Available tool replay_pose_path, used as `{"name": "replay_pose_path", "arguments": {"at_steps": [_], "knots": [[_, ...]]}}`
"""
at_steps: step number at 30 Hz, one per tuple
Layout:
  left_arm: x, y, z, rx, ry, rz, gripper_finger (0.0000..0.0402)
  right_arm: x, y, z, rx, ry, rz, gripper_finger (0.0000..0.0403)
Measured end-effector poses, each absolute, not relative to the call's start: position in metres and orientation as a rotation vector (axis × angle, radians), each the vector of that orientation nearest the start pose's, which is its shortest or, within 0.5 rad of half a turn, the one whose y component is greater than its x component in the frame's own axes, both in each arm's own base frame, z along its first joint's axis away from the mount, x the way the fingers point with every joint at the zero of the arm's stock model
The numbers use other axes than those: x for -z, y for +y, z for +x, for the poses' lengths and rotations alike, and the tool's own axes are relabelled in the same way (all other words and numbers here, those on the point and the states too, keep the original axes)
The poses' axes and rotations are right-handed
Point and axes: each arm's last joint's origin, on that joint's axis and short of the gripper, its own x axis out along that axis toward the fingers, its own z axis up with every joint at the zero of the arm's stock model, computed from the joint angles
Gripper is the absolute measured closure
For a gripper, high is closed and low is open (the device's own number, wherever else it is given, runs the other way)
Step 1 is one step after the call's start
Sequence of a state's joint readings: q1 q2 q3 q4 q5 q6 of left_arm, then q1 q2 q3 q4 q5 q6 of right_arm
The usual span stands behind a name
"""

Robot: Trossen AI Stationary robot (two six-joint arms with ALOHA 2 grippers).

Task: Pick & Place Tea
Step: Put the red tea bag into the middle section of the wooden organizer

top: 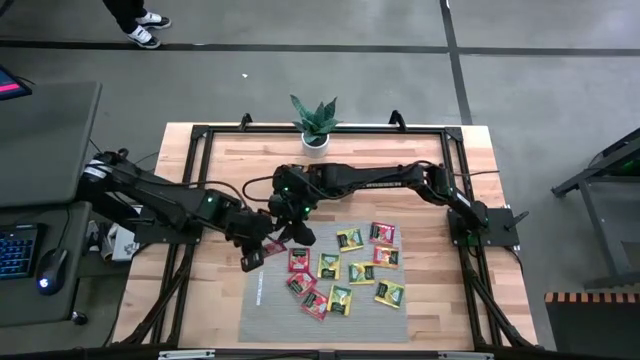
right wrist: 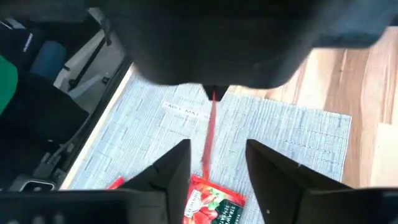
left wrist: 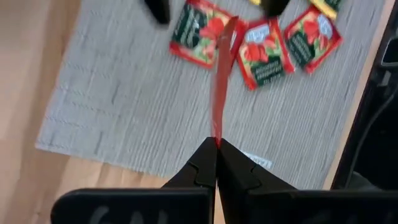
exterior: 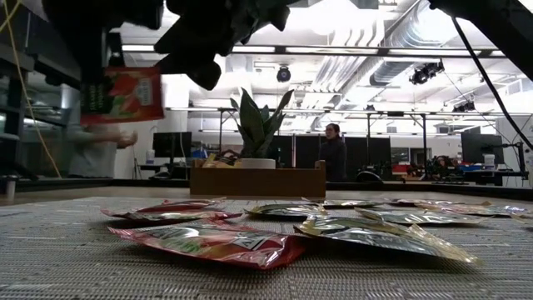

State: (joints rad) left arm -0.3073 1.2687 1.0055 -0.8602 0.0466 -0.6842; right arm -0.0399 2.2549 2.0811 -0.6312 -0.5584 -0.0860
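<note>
While my left arm reaches in low from the table's left side, its left gripper (left wrist: 216, 163) is pinched tight on the edge of a red sachet (left wrist: 219, 93), which hangs edge-on above the grey mat (left wrist: 124, 93). My right arm stretches across from the right, bent at the elbow, and the right gripper (right wrist: 214, 165) faces the left one with its fingers (right wrist: 171, 168) spread apart either side of that same sachet, not touching it. I see the other sachets (top: 350, 268) lying flat, scattered over the mat.
</note>
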Motion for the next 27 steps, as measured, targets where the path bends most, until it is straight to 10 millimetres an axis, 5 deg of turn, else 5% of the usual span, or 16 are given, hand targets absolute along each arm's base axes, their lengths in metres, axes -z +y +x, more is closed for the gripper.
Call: {"name": "replay_pose_path", "arguments": {"at_steps": [9,27], "knots": [[-0.281,-0.070,0.223,-0.163,1.167,-0.408,0.0401,-0.260,0.002,0.503,-0.548,0.747,0.182,0.0214],[-0.287,-0.069,0.226,-0.225,1.106,-0.422,0.0401,-0.261,0.003,0.503,-0.521,0.749,0.172,0.0257]]}}
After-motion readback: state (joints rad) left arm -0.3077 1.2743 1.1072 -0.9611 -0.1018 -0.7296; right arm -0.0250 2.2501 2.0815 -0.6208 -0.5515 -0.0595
